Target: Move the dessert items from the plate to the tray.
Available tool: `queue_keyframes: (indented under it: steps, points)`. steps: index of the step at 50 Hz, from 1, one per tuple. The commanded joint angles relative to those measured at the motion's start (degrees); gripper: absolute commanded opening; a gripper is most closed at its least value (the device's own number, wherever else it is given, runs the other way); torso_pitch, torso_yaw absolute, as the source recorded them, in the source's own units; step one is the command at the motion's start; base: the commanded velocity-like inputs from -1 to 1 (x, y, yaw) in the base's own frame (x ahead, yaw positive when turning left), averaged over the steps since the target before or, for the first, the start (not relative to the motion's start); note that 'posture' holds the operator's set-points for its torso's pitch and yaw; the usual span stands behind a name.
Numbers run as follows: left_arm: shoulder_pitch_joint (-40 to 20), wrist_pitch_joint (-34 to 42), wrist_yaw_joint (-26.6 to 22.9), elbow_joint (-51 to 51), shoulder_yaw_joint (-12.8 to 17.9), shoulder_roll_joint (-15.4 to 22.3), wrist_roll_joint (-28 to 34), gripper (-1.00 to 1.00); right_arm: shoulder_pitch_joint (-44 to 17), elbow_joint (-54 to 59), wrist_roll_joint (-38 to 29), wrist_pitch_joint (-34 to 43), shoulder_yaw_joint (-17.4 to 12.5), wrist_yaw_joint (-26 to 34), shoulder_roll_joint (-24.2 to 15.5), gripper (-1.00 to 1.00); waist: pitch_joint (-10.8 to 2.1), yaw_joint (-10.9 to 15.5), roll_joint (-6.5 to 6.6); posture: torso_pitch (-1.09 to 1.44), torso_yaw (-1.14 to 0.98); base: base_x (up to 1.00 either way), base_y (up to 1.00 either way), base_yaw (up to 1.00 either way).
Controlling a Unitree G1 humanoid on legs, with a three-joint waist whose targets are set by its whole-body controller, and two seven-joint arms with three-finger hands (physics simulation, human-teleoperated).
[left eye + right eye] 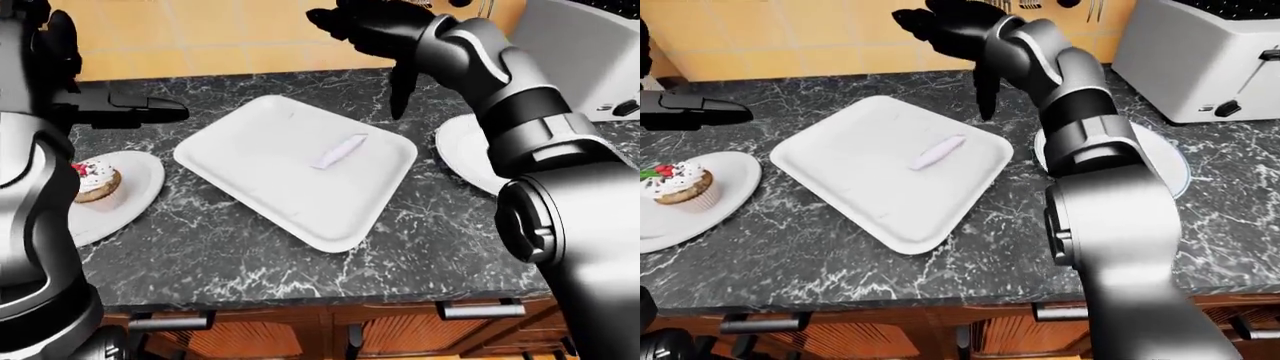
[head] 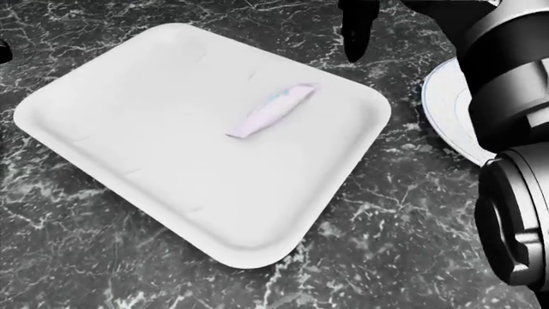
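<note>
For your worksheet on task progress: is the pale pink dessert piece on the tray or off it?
On it. The dessert piece lies flat on the white tray, with the right hand raised clear.
</note>
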Motion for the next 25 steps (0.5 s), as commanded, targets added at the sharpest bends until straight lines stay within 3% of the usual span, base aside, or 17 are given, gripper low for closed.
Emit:
queue_keyframes:
  steps: [1, 7, 16, 25]
  points:
    - [-1.9, -0.6, -2.3, -0.7, 1.0, 2.3, 1.2, 1.00, -2.1, -2.2, 1.4, 0.7, -1.0, -1.2, -1.7, 1.00, -1.61, 0.0, 0.31, 0.00, 0.00, 0.00, 0.00, 0.00]
    - [-1.4, 0.6, -9.4, -0.4, 0.0, 7.5, 5.8, 1.00, -1.2, -3.3, 1.3, 0.9, -1.1, -1.3, -4.7, 1.00, -1.46, 0.1, 0.45, 0.00, 0.00, 0.00, 0.00, 0.00]
    - [2.1, -2.5, -21.8, -0.5, -0.8, 10.3, 16.1, 1.00, -0.3, -4.5, 1.5, 2.4, -2.0, -1.6, -8.6, 1.00, -1.22, 0.3, 0.33, 0.00, 0.00, 0.00, 0.00, 0.00]
    - [7.6, -13.0, -34.4, 3.7, 2.5, 13.0, 27.4, 1.00, 0.2, -5.4, 2.2, 6.6, -2.7, -2.6, -9.1, 1.00, -1.23, 0.4, 0.15, 0.00, 0.00, 0.00, 0.00, 0.00]
